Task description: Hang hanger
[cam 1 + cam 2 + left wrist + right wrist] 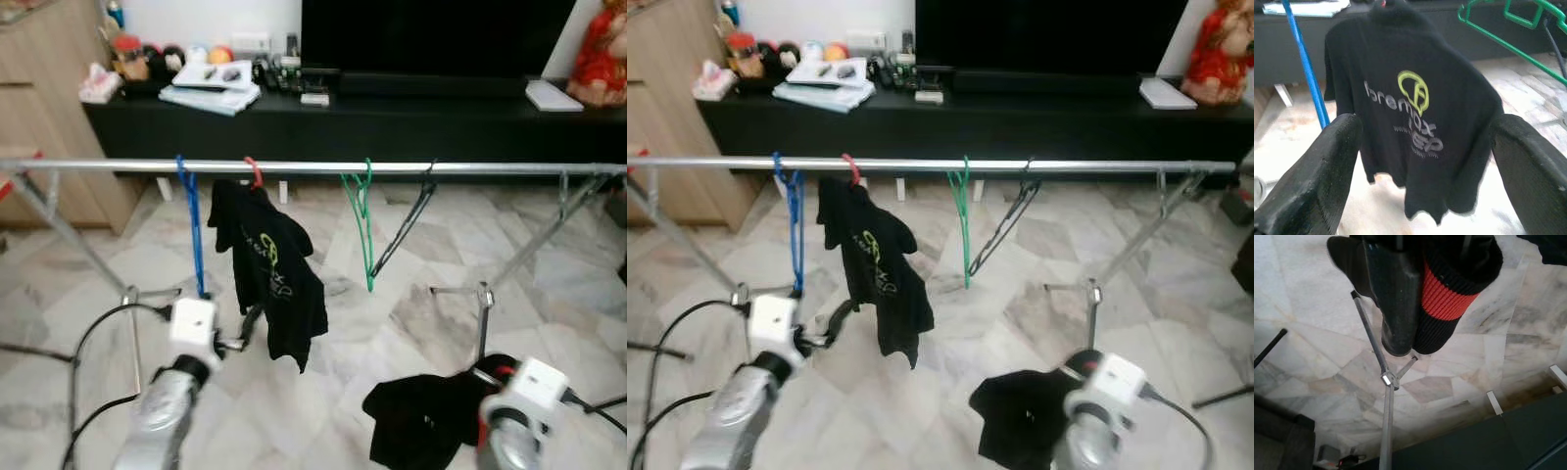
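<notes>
A silver clothes rail [313, 167] runs across the room. On it hang a blue hanger [195, 230], a red hanger [254, 172] carrying a black T-shirt [268, 272] with a green logo, a green hanger [362, 220] and a black hanger [407, 225]. My left gripper [247, 331] is open just below and left of the T-shirt's hem; in the left wrist view its fingers [1327, 161] stand wide apart with the T-shirt [1415, 112] beyond them. Low on the right, my right gripper [1404, 345] is shut on a black garment [421, 419] with a red-striped ribbed edge [1444, 293].
The rack's slanted legs [534, 245] and feet stand on the marble floor. A long black TV bench [392, 122] with a screen, books and clutter lies behind the rail. A wooden cabinet [49, 88] stands at the far left. Cables [93, 338] trail by my left arm.
</notes>
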Available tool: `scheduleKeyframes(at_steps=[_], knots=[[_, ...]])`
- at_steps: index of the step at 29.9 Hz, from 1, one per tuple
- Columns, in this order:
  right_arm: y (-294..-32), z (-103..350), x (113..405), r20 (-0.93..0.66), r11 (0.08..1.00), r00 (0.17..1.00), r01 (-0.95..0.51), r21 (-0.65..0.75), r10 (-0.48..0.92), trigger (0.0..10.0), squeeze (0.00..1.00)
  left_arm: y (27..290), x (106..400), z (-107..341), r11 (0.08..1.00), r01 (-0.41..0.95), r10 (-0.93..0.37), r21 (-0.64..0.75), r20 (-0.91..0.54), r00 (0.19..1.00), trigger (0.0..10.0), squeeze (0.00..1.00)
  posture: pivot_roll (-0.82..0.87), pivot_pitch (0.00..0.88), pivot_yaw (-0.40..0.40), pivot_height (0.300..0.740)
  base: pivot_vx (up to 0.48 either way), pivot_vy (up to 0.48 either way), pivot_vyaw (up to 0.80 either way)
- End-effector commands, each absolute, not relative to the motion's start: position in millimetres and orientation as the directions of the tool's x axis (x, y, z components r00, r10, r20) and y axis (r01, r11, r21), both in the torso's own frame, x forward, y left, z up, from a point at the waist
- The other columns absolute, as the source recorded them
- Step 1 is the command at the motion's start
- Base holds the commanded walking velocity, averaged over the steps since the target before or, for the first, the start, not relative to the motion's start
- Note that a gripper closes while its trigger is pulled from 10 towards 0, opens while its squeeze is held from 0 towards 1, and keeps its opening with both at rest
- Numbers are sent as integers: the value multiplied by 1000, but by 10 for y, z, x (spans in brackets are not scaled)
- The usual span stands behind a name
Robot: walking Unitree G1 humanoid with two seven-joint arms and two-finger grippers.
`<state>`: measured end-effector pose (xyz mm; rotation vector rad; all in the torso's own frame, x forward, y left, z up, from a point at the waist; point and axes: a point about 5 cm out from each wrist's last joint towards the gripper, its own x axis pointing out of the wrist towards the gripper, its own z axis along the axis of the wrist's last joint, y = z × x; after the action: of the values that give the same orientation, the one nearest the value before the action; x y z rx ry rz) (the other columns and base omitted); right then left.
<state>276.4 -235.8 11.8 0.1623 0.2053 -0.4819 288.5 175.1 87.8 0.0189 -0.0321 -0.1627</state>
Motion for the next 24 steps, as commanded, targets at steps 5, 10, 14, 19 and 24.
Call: scheduleKeyframes(at_steps=[5,10,14,19,24], knots=[[-2438,130,2736,-220,864,857,494,95,-466,10000,0,1693,2879,851,984,178,-178,8,26,984,10000,0,-63,104,14,740,302,0,0],[-2433,124,2732,-223,864,857,494,95,-465,10000,0,1695,2882,848,984,178,-179,8,28,984,10000,0,-63,101,14,740,300,0,0],[-2430,117,2727,-226,864,856,494,95,-465,10000,0,1680,2886,852,983,181,-181,8,31,983,10000,0,-64,94,16,740,300,0,0],[-2428,106,2718,-231,865,855,494,93,-464,10000,0,1667,2889,858,982,187,-187,11,34,982,10000,0,-63,84,16,740,301,0,0],[-2425,103,2718,-233,865,855,493,92,-463,10000,0,1664,2887,863,982,191,-191,12,38,981,10000,0,-64,77,17,740,113,0,0]])
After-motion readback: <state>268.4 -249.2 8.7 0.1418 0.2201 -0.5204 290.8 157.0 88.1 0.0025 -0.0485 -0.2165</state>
